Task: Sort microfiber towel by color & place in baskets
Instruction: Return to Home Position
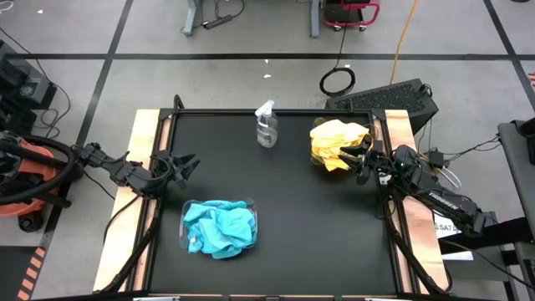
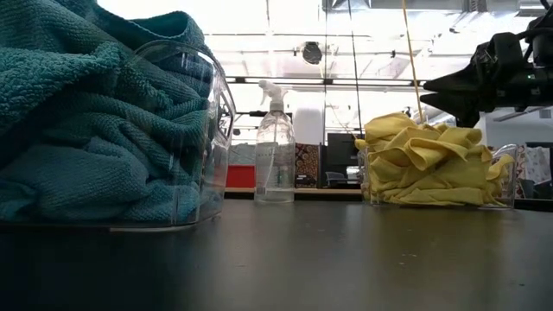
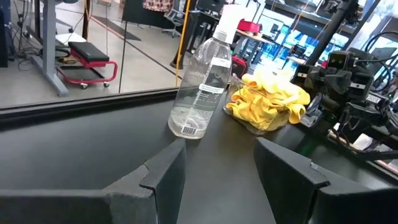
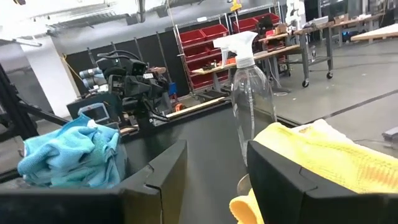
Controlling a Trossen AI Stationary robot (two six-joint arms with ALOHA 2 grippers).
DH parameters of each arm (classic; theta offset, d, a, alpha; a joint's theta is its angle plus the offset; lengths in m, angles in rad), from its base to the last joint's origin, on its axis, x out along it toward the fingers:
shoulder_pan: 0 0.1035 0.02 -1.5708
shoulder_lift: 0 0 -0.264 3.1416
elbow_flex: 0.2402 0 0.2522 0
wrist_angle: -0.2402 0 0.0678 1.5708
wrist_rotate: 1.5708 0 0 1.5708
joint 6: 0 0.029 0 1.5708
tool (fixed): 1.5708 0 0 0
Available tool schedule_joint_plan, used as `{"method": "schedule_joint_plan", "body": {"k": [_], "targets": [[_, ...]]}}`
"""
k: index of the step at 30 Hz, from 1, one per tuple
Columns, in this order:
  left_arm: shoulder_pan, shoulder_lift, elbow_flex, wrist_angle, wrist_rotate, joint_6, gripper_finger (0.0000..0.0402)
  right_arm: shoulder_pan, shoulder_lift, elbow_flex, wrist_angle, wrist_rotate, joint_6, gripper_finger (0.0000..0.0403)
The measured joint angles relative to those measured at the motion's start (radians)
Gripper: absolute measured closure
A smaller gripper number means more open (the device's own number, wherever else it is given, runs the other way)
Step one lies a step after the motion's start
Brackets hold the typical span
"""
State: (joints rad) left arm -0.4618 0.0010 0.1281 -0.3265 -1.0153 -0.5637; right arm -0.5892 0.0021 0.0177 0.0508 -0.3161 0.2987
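Note:
Teal-blue microfiber towels [image 1: 219,227] are piled in a clear basket [image 2: 216,112] at the table's near left. Yellow towels [image 1: 337,140] fill the other clear basket [image 2: 508,173] at the far right. At the table's left edge my left gripper [image 1: 185,164] is open, pointing level across the table, with nothing between its fingers. My right gripper [image 1: 351,157] is open too. It hangs just above the near right side of the yellow pile [image 4: 336,155], and the low view shows it clear of the cloth.
A clear spray bottle [image 1: 266,125] stands upright at the far middle of the black table top [image 1: 292,209], between the two baskets. Wooden strips [image 1: 134,167] run along the table's left and right sides. The middle of the table lies bare between the baskets.

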Motion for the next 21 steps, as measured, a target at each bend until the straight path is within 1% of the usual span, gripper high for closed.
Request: {"method": "schedule_joint_plan", "body": {"k": [8, 21], "targets": [[0.000, 0.000, 0.000, -0.004, -0.001, 0.025, 0.0206, 0.000, 0.000, 0.000, 0.000, 0.004, -0.077, 0.0243], [0.000, 0.000, 0.000, -0.005, -0.002, 0.028, 0.0206, 0.000, 0.000, 0.000, 0.000, 0.004, -0.076, 0.0243]]}}
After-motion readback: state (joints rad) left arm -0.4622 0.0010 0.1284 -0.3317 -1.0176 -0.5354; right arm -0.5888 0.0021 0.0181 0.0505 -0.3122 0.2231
